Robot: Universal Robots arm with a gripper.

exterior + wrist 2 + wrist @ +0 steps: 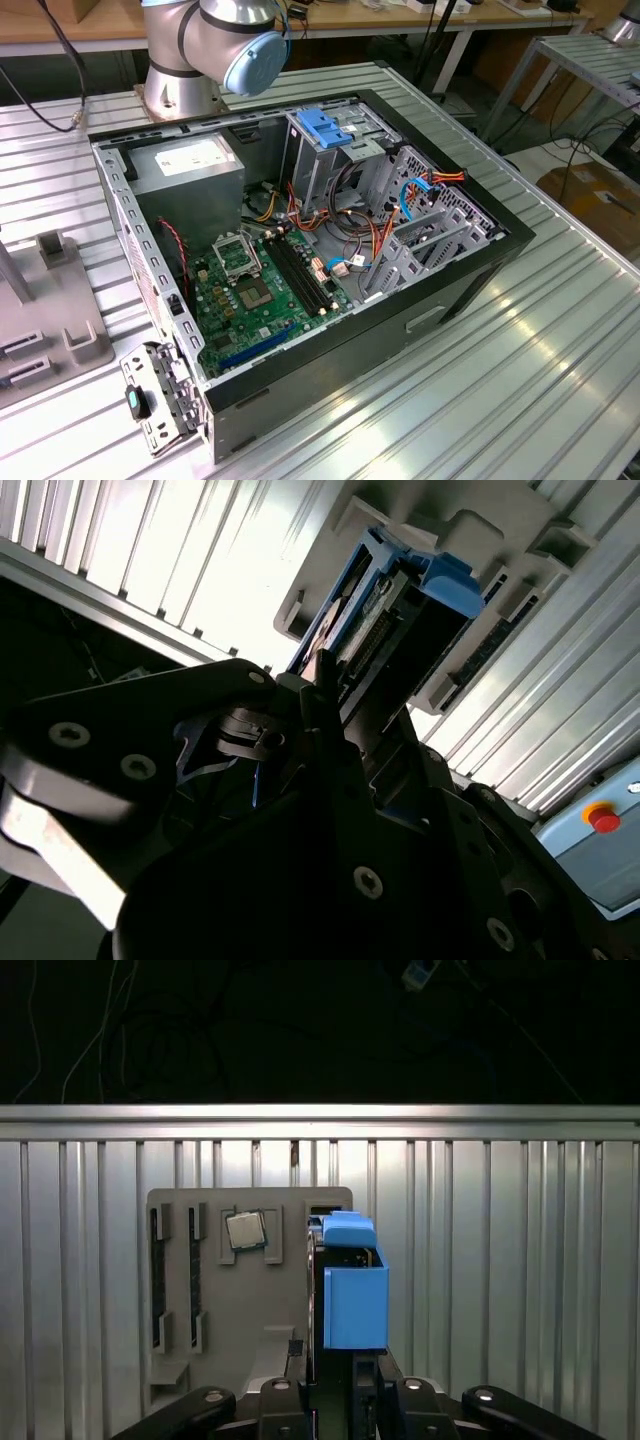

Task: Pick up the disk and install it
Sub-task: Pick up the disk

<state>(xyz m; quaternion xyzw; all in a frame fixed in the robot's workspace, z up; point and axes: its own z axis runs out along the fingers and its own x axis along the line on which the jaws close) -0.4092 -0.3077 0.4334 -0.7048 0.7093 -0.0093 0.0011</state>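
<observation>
Disk (pixel 355 1300) on edge, clamped between jaws; at grey holder tray (pixel 230 1300)

The disk (pixel 355 1305) wears a blue frame, its holder (pixel 235 1305) is plain grey, the ribbed table (pixel 520 1260) silver, the motherboard (pixel 220 300) green.

On the ribbed metal worktop (pixel 520 390) we see an open computer case (pixel 470 285) containing a green circuit board (pixel 262 290), a grey power-supply box (pixel 190 170) and a light-blue bracket (pixel 327 128) atop the drive cage. In the first wrist view, a grey holder (pixel 240 1300) carries a square chip (pixel 245 1229).
</observation>
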